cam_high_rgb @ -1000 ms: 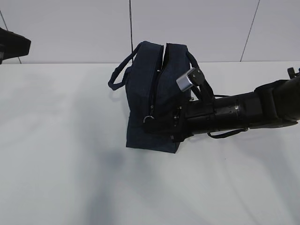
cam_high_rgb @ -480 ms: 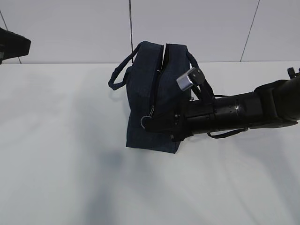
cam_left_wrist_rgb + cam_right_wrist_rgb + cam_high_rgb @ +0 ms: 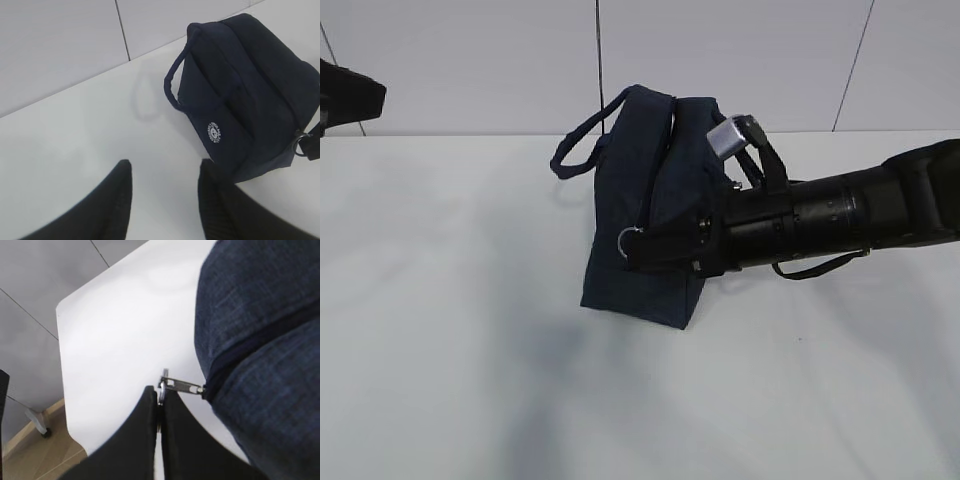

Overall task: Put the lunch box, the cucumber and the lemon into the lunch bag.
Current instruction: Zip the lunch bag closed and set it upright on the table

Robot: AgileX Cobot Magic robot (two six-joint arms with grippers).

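Note:
The dark navy lunch bag (image 3: 650,210) stands on the white table, tilted a little to the left; its white round logo shows in the left wrist view (image 3: 215,132). My right gripper (image 3: 638,243) is at the bag's front end, shut on the zipper's metal ring pull (image 3: 161,388), with the zipper tab (image 3: 182,385) leading to the bag (image 3: 260,340). My left gripper (image 3: 162,172) is open and empty above the table, left of the bag. The lunch box, the cucumber and the lemon are out of view.
The white table (image 3: 450,300) stretches all round the bag, with a white panelled wall (image 3: 470,60) behind. In the right wrist view the table's edge (image 3: 62,370) and floor lie to the left. A black strap (image 3: 810,270) hangs under my right arm.
My right gripper has pulled the ring pull up and slightly left. The bag has leaned to the left and its top gap has closed.

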